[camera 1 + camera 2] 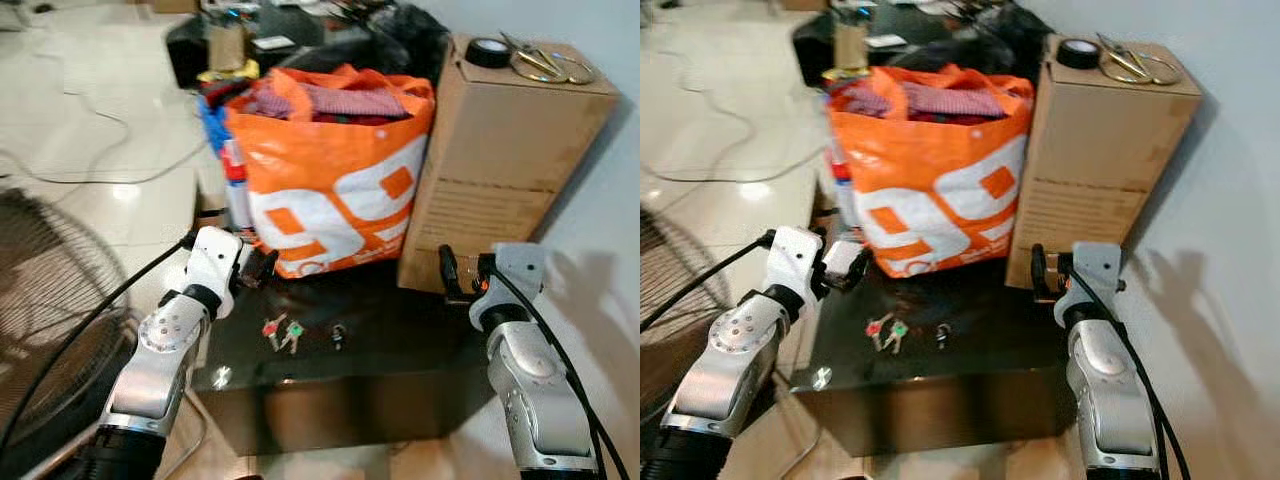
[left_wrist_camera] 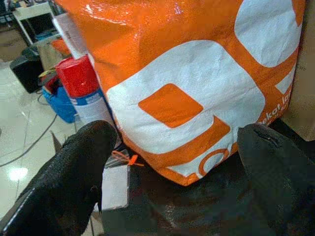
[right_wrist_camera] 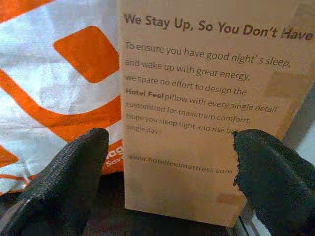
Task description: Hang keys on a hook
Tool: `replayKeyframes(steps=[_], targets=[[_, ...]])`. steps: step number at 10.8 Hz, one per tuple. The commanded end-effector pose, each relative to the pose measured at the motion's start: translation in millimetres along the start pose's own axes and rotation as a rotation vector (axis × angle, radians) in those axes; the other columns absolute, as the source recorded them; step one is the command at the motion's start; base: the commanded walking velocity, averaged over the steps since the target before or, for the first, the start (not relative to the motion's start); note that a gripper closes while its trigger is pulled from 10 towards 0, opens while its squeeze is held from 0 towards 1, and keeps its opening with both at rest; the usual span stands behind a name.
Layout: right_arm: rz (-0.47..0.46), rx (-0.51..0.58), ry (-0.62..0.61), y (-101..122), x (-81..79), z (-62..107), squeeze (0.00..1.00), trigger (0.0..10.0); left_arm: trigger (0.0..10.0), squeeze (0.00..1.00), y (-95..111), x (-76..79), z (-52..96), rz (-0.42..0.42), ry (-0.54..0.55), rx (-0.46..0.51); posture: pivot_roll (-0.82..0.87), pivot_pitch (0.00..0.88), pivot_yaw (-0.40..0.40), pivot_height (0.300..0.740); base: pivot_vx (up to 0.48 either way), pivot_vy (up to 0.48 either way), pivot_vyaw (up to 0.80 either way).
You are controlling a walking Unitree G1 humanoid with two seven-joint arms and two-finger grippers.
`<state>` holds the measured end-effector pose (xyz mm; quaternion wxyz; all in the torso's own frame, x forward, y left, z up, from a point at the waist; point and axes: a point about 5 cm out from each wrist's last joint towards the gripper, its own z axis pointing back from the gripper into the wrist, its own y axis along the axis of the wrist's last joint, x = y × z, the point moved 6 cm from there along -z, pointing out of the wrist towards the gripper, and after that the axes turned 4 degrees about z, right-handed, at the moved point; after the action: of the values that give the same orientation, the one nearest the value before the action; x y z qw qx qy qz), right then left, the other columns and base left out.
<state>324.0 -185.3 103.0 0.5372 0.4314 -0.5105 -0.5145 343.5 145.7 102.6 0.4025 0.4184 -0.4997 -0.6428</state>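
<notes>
A bunch of keys (image 1: 282, 333) with red and green tags lies on the dark glossy table (image 1: 400, 345), with a small dark key fob (image 1: 338, 335) just to its right. My left gripper (image 1: 262, 268) hovers open above the table's left part, beyond the keys, pointing at the orange bag (image 2: 197, 93). My right gripper (image 1: 452, 272) is open at the table's right side, facing the cardboard box (image 3: 206, 108). Both hold nothing.
An orange and white bag (image 1: 340, 170) full of cloth stands at the table's back. A tall cardboard box (image 1: 500, 150) with a tape roll (image 1: 488, 52) and scissors (image 1: 545, 62) on top stands to its right. A fan grille (image 1: 50, 300) is at left. Cables cross the floor.
</notes>
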Motion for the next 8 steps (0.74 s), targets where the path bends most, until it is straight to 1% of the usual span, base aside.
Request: replayKeyframes(steps=[1, 4, 5, 8], targets=[[-0.009, -0.014, 0.000, -2.1, 1.5, 0.1, 0.00, 10.0, 10.0, 0.05, 1.9, -1.5, 0.4, -0.007, 0.006, 0.004, -0.06, 0.000, -0.001, 0.740, 0.000, 0.000, 0.00], [-0.006, -0.020, 0.025, -3.2, -7.3, 0.6, 0.00, 10.0, 10.0, 0.07, 2.1, -2.6, 1.4, -0.013, 0.015, 0.009, -0.05, 0.000, -0.005, 0.740, 0.000, 0.000, 0.00], [-0.002, -0.018, 0.032, -2.4, -9.1, 0.1, 0.00, 10.0, 10.0, 0.07, 2.3, -3.2, 1.8, -0.016, 0.018, 0.010, -0.05, 0.000, -0.011, 0.740, 0.000, -0.360, 0.00], [0.004, -0.012, 0.049, 0.3, -10.5, -0.8, 0.00, 10.0, 10.0, 0.07, 1.9, -4.4, 4.0, -0.019, 0.023, 0.010, -0.04, 0.000, -0.016, 0.740, 0.000, -0.480, 0.00]])
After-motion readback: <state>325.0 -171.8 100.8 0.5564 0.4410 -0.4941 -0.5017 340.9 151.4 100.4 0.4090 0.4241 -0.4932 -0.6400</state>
